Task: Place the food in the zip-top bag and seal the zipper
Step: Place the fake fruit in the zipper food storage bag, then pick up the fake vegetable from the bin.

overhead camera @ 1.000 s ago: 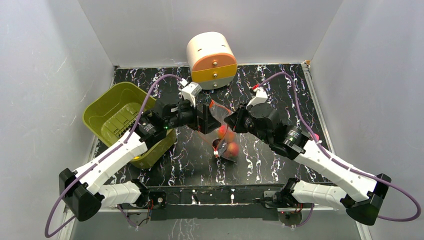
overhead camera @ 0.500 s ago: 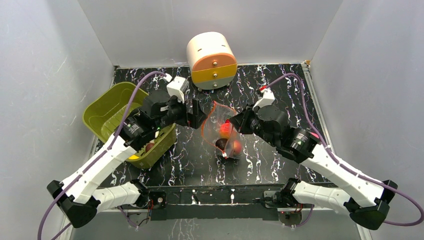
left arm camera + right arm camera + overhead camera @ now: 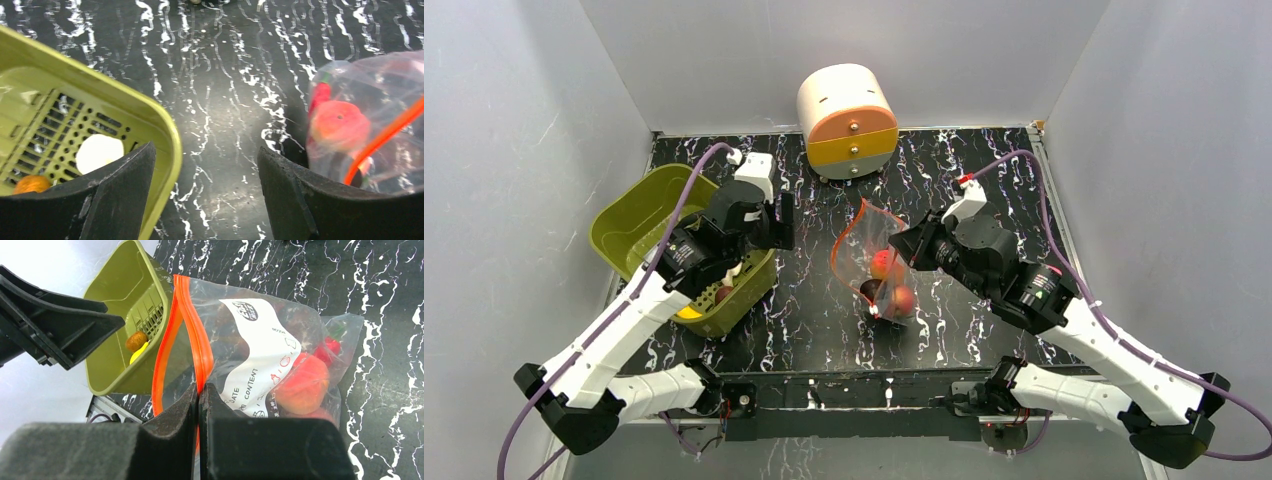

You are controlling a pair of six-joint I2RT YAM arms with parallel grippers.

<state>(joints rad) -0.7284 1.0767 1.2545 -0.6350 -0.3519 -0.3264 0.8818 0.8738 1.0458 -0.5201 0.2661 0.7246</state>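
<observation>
The clear zip-top bag [image 3: 871, 262] stands at the table's middle, mouth open, with pink-red fruits [image 3: 885, 263] and a dark ball inside. My right gripper [image 3: 902, 247] is shut on one side of its red-orange zipper [image 3: 196, 345] and holds the bag up [image 3: 260, 355]. My left gripper [image 3: 779, 222] is open and empty, over the right rim of the green basket [image 3: 649, 235], left of the bag and apart from it. In the left wrist view the bag [image 3: 372, 120] with a fruit [image 3: 339, 125] lies at the right. More food lies in the basket: an orange piece [image 3: 29, 183] and a pale yellow piece [image 3: 99, 152].
A white and orange cylindrical drawer box [image 3: 847, 120] stands at the back centre. The olive-green slotted basket sits at the left, against the white side wall. White walls enclose the black marbled table [image 3: 984, 180] on three sides.
My left gripper let go of the bag's edge and drew back left to the basket rim, jaws open. My right gripper kept its hold and shifted slightly right; the bag mouth stays open.
</observation>
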